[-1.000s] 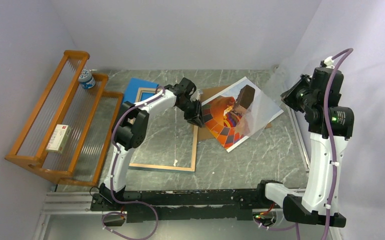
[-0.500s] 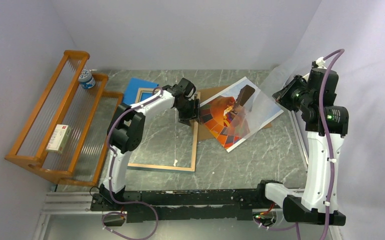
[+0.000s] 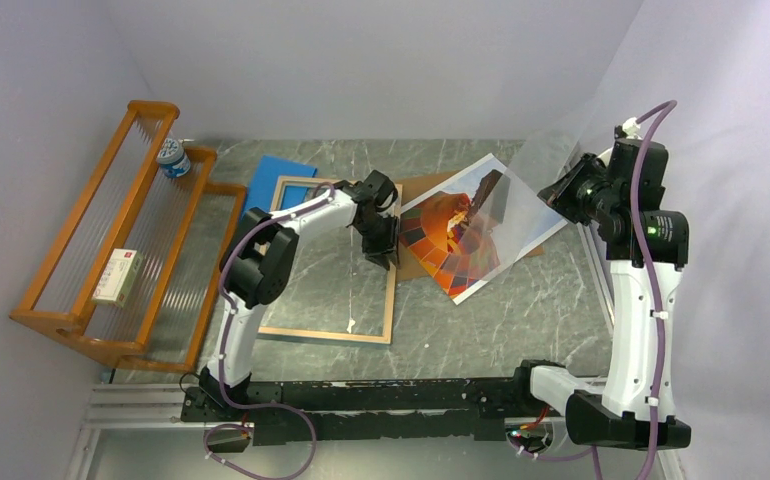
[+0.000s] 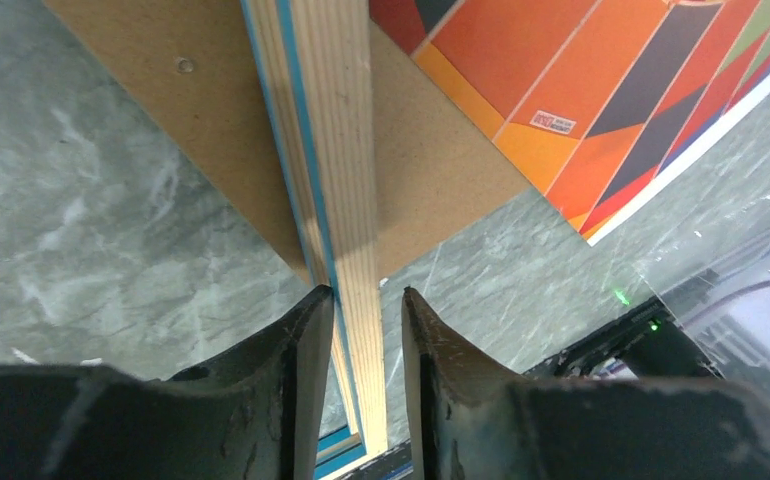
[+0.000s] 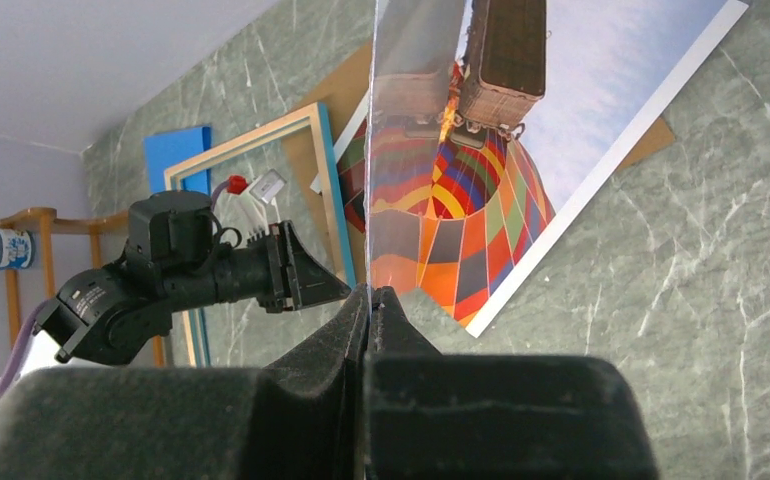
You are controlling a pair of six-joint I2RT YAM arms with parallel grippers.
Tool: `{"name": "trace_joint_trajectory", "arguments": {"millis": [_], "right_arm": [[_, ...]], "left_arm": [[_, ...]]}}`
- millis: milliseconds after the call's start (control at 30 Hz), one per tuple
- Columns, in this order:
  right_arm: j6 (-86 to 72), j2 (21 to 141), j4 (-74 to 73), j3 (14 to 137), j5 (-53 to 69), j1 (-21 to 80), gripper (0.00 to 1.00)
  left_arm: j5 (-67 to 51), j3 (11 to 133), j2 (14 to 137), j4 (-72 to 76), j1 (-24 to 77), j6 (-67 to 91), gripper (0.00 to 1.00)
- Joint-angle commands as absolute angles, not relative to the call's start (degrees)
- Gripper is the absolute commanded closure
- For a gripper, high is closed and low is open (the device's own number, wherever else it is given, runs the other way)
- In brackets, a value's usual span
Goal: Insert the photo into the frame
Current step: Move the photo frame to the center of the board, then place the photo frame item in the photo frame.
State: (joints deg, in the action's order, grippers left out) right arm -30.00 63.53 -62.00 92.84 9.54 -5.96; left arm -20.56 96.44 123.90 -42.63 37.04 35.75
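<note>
My left gripper (image 4: 369, 300), jaws apart, straddles the thin turquoise-and-wood picture frame (image 4: 346, 150) at centre, while my right gripper (image 5: 371, 295) at upper right pinches a clear pane (image 3: 536, 180) veiling the hot-air-balloon photo (image 3: 451, 245).

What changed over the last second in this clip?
The right tool, shut on the glass pane, lowered it slightly over the photo. The left tool slid slightly nearer along the right rail of the frame, which it straddles. Photo, frame and backing board stayed put.
</note>
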Motion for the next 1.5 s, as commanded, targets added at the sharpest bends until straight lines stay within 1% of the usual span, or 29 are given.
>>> {"name": "trace_joint_trajectory", "arguments": {"millis": [0, 67, 133, 300, 400, 433, 500, 600, 667, 767, 867, 967, 1033, 1200, 1333, 1467], "right_arm": [[-29.62, 61.97, -57.74, 92.59, 10.26, -6.11, 1.0], [-29.5, 61.81, -57.68, 92.26, 10.28, -6.11, 1.0], [-29.53, 61.7, -57.66, 91.96, 10.21, -6.07, 1.0], [-28.96, 61.91, -57.52, 92.06, 10.81, -6.12, 1.0], [-28.52, 62.17, -57.4, 92.68, 12.09, -6.09, 1.0], [-28.36, 62.34, -57.39, 93.09, 12.7, -6.11, 1.0], [-27.59, 62.62, -57.28, 94.13, 14.48, -6.07, 1.0], [-27.21, 63.12, -56.23, 95.39, 19.55, -6.06, 1.0], [-27.89, 63.8, -55.47, 95.93, 23.05, -6.03, 1.0], [-29.29, 64.79, -54.35, 96.5, 27.37, -5.69, 1.0], [-31.51, 65.47, -51.9, 96.01, 29.73, -4.11, 1.0], [-34.01, 66.76, -49.14, 96.01, 29.85, 0.17, 1.0], [-35.27, 68.32, -47.73, 96.9, 27.02, 5.9, 1.0], [-40.09, 73.78, -41.5, 97.99, 23.08, 18.98, 1.0], [-43.04, 78.69, -36.31, 99.03, 21.79, 26.62, 1.0], [-43.25, 84.69, -34.49, 102.87, 20.4, 33.5, 1.0]], "left_arm": [[-24.43, 98.55, 124.91, -42.1, 37.65, 37.35, 0.67], [-25.56, 99.83, 125.95, -41.91, 37.9, 37.99, 0.71], [-26.7, 101.06, 126.92, -41.36, 38.15, 38.79, 0.73], [-29.65, 105.33, 129.14, -40.14, 38.73, 41.36, 0.72], [-33.85, 105.36, 129.06, -36.29, 38.8, 44.07, 0.68], [-34.32, 105.35, 128.64, -35.43, 38.82, 44.49, 0.65], [-33.04, 105.69, 126.47, -36.0, 38.59, 44.06, 0.55], [-30.3, 105.25, 122.5, -36.98, 37.28, 42.1, 0.37], [-29.97, 104.32, 119.55, -37.64, 35.79, 40.76, 0.3], [-27.05, 102.18, 114.68, -39.59, 32.65, 38.52, 0.24], [-19.06, 100.2, 109.63, -43.09, 28.26, 35.11, 0.23], [-7.43, 97.6, 104.95, -45.77, 23.7, 31.0, 0.21], [-3.79, 96.36, 102.76, -47.32, 19.9, 29.27, 0.21], [-0.43, 93.98, 97.94, -50.31, 12.14, 27.71, 0.23], [0.7, 90.39, 92.74, -49.99, 9.39, 28.25, 0.22], [3.55, 85.75, 88.9, -48.96, 6.82, 29.01, 0.22]]}}
